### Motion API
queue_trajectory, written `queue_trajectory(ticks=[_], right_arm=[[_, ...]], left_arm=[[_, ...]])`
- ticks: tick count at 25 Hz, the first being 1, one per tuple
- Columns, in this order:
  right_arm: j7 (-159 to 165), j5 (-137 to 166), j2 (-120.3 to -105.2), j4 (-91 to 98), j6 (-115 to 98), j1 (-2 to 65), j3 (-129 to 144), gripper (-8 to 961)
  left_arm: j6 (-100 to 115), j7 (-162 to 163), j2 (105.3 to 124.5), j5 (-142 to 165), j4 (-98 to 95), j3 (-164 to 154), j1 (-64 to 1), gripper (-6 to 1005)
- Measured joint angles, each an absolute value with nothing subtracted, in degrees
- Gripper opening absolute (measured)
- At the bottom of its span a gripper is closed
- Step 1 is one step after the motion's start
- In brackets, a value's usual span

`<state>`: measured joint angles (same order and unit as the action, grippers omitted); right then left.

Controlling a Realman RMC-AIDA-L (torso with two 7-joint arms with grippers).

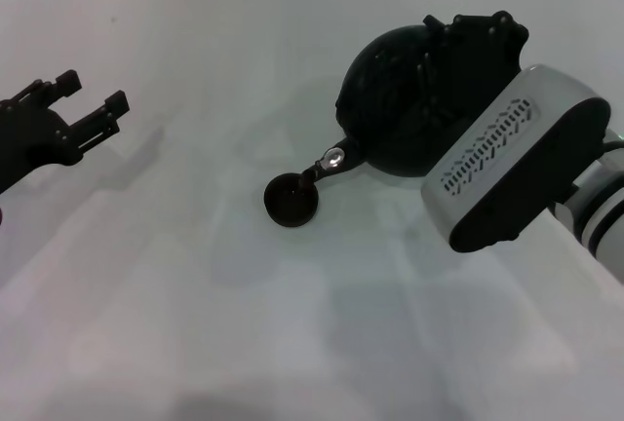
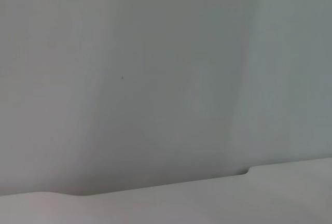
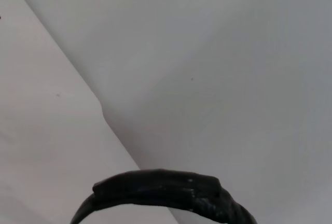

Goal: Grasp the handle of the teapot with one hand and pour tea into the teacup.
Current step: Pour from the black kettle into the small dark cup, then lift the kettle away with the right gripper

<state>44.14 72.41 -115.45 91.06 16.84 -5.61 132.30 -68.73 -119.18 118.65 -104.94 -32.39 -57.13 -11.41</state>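
The teapot is tilted above the white table, and its silvery spout tip is just over the rim of the teacup. The right gripper is on the far side of the teapot from the teacup, at the handle. Its jaws are closed on it. The left gripper hangs well apart from the teacup, with its jaws spread and holding nothing.
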Motion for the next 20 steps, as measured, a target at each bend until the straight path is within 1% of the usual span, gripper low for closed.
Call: queue_trajectory(ticks=[20], right_arm=[[41.6, 72.8, -115.40, 90.8, 19.0, -4.2, 133.9, 109]], left_arm=[[-67.9, -120.2, 118.65, -104.9, -31.7, -57.1, -12.1, 764]])
